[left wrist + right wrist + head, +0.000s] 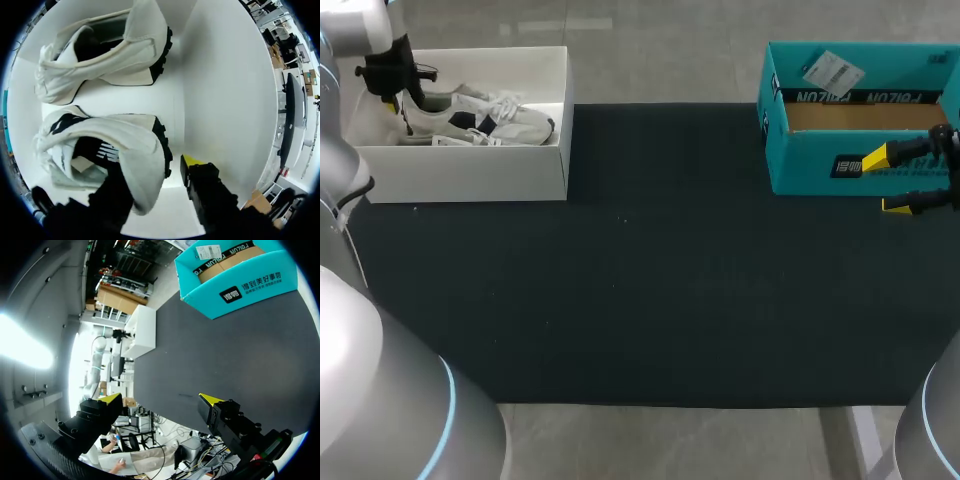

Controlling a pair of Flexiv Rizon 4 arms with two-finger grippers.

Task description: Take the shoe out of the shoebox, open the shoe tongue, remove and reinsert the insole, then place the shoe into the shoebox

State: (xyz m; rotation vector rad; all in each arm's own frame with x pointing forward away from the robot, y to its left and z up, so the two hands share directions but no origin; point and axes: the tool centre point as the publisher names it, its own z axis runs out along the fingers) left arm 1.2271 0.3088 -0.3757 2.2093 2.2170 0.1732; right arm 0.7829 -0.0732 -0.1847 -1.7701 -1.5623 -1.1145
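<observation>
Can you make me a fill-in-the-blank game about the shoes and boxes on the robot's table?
1. The white shoebox holds ___ white sneakers.
2. The left end effector is at the ___ of the nearer sneaker.
3. The right end effector is open beside the ___ box.
Missing words: two; heel; teal.

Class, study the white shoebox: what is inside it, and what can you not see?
Inside the white shoebox lie a near shoe and a far shoe, the left gripper at the near shoe's heel. The floor beneath them is covered.
</observation>
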